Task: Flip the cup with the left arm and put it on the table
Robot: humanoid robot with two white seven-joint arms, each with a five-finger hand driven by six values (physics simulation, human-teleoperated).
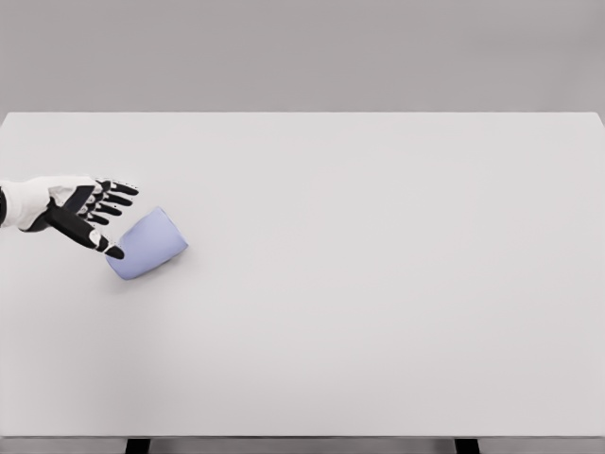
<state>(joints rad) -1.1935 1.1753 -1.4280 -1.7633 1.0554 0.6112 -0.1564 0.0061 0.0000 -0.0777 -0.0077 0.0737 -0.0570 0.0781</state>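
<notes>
A pale lavender-blue cup (147, 244) lies on its side on the white table (378, 284), left of the middle. Which end is its mouth I cannot tell. My left hand (106, 219) comes in from the left edge, white at the wrist with black fingers. The fingers are spread and reach toward the cup's upper left side. The thumb tip (113, 252) is at the cup's near left edge, touching or nearly so. Nothing is clasped in the hand. The right arm does not show.
The table's far edge runs across the top and its front edge along the bottom, with two dark legs (138, 445) below. A plain grey wall stands behind.
</notes>
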